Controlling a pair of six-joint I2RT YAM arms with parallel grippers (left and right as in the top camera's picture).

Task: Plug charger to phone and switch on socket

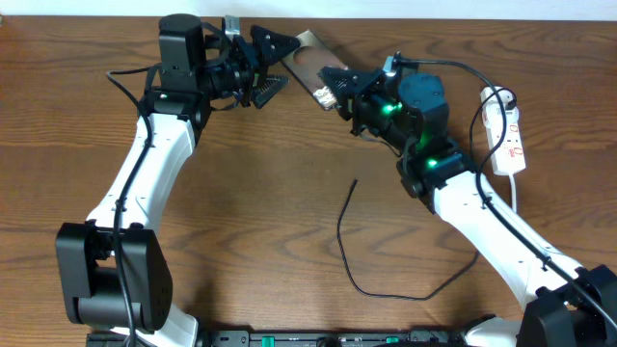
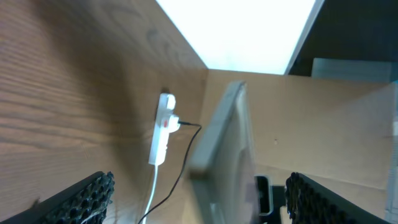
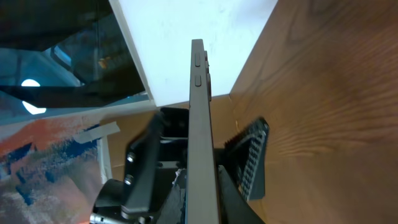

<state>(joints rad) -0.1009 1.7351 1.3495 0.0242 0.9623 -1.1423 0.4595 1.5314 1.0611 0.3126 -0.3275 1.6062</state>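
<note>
- Left jaws stand wide and empty, their mouth facing right at the phone (image 1: pixel 307 60), which sits just beside them; I cannot tell whether they touch it
- The phone is held roughly flat above the far side of the worktop (image 1: pixel 270 193), its long axis running from the left jaws down-right into the right jaws
- Right jaws are clamped narrow on the phone's nearer end
- The charger (image 1: pixel 339 229) lies loose on the worktop, plug tip aimed up toward the phone but well apart, nearer the right arm (image 1: pixel 482 207); only the left jaws are free to fetch it
- The socket (image 1: pixel 507 130) lies far right
</note>
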